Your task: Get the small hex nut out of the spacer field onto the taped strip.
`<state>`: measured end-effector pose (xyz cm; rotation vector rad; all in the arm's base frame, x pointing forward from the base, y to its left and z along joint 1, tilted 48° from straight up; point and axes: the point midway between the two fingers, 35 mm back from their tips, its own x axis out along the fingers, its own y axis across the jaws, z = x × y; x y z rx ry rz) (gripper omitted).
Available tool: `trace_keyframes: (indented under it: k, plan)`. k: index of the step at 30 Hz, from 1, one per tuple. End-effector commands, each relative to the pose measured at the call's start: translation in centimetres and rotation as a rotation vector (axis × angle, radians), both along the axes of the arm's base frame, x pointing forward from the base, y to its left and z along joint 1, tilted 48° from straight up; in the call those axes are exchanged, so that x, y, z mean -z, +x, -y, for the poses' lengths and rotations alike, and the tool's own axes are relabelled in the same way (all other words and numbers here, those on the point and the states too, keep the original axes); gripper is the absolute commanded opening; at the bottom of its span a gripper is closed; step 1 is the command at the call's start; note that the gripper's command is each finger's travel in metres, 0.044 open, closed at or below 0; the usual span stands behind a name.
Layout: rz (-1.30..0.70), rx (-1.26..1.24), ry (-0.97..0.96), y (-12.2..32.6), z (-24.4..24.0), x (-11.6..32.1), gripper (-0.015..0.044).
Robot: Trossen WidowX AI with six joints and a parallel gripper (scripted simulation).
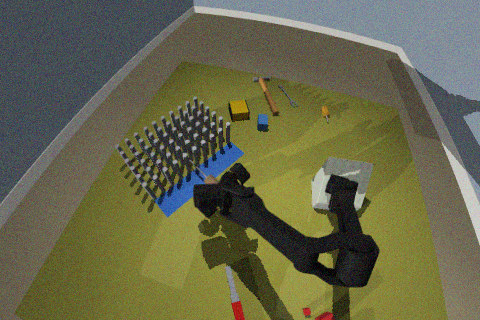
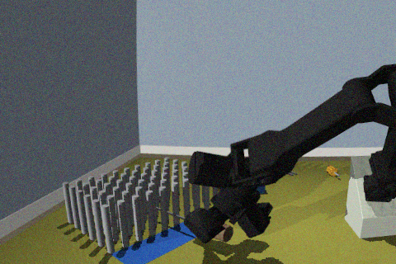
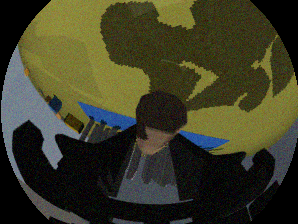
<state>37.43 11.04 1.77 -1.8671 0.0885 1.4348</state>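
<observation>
A field of upright grey metal spacers [image 1: 175,142] [image 2: 124,202] stands on the olive mat, with a blue taped strip [image 1: 172,201] [image 2: 153,247] [image 3: 100,113] along its front edge. My gripper [image 1: 212,187] [image 2: 223,224] [image 3: 156,143] hangs low just in front of the middle of the strip. It is shut on a tool with a wooden handle [image 1: 211,179] [image 2: 225,234] [image 3: 160,112]. The tool's thin metal shaft [image 1: 201,173] [image 2: 175,215] points into the front rows of spacers. The hex nut is hidden among the spacers.
Behind the field lie a yellow block [image 1: 239,109], a blue block [image 1: 262,121], a hammer [image 1: 268,95], a wrench [image 1: 288,95] and an orange screwdriver [image 1: 325,112] [image 2: 332,171]. A red-handled tool [image 1: 234,295] lies at the front. The arm's grey pedestal [image 1: 350,166] [image 2: 363,210] stands to the right.
</observation>
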Motion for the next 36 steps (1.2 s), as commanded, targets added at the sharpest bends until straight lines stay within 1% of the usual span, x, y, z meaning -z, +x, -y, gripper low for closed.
trace_keyframes:
  k: [1, 36]
  plan:
    - [0.011, 0.004, 0.001, 0.5, 0.3, -0.1, 0.0000]
    - [0.013, 0.005, 0.000, 2.5, 1.1, 0.9, 0.0000]
